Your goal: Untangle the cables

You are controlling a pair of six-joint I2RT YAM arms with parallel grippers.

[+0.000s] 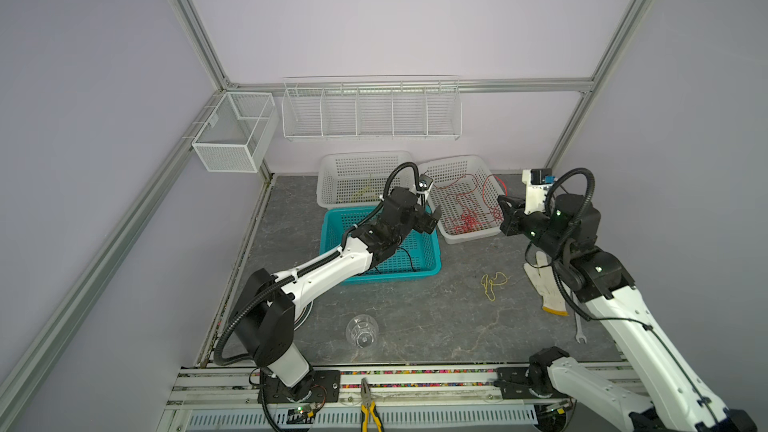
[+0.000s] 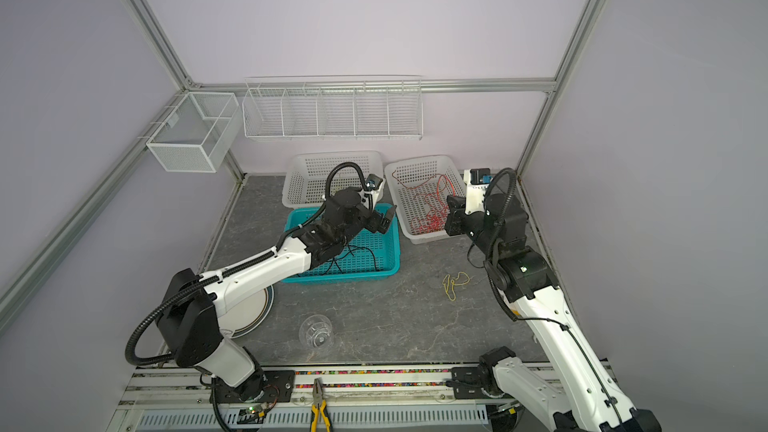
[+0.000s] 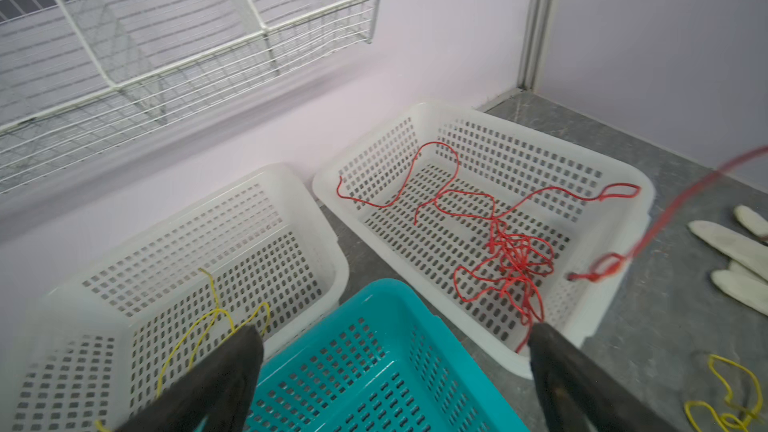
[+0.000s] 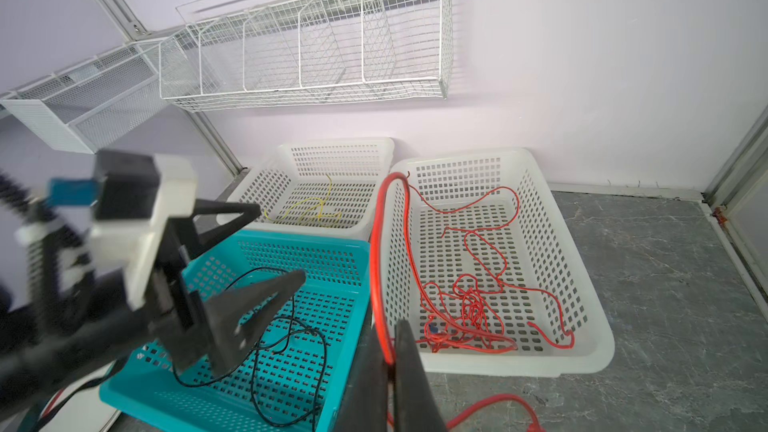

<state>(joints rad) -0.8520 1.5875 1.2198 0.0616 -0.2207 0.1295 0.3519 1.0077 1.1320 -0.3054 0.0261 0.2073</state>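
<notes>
**Landmark:** teal basket (image 1: 395, 278) on the counter (image 1: 415, 317).

**Placement:** The cables lie sorted by colour, which I judge to be the reason for the layout.
- The black cable (image 4: 286, 326) lies loose inside the teal basket.
- A yellow cable (image 3: 208, 322) lies in the rear white basket (image 1: 365, 156), directly behind the teal basket.
- The red cable (image 1: 469, 220) sits in a knotted heap in the right white basket (image 4: 498, 363), just right of the teal basket.
- A loose yellow cable (image 1: 492, 282), looped on itself, lies on the bare counter, right of the teal basket and nearer the robot.

**Right fingers (image 4: 409, 371):** They are closed on a strand of the red cable, which arcs up from the grip and over the rim toward the heap. I judge the strand is held raised so its length can be drawn clear of the knot.

**Left fingers (image 3: 232, 367):** They are spread wide and empty above the teal basket's far right corner, facing the red heap. They are probably placed to take a second hold.

**Pose:** The left arm stretches forward low over the teal basket. The right arm is bent at the elbow with the wrist raised, well right of the teal basket.

**Finding:** The red knot is not yet undone.
</notes>
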